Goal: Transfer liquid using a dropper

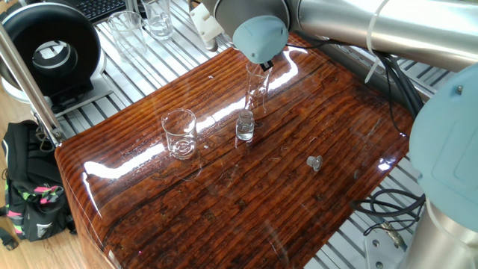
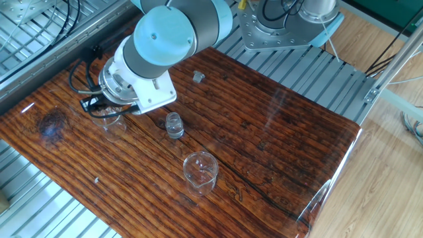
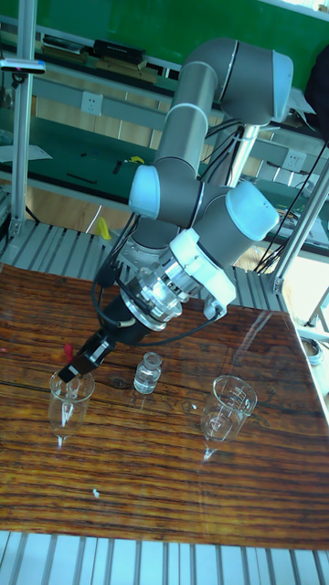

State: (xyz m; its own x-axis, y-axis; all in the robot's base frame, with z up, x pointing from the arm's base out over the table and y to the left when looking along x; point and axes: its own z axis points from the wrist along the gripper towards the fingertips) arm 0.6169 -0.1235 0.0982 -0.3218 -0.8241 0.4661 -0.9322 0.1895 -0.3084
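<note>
Tall fixed view: dropper (image 3: 66, 350) beside jaws.

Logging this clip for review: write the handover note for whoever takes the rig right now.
Gripper: poised over a glass beaker; a red tip shows beside it, probably the dropper bulb; whether the jaws are clamped is unclear.
Things: small vial mid-table, second beaker beyond it, a small cap lying apart.
Done: arm brought to the first beaker.
Left: cannot tell if liquid was drawn; delivery looks outstanding.

Bright, even light from above makes strong white glare on the glossy bench (image 1: 224, 202); all views are sharp, with faint shadows.
</note>
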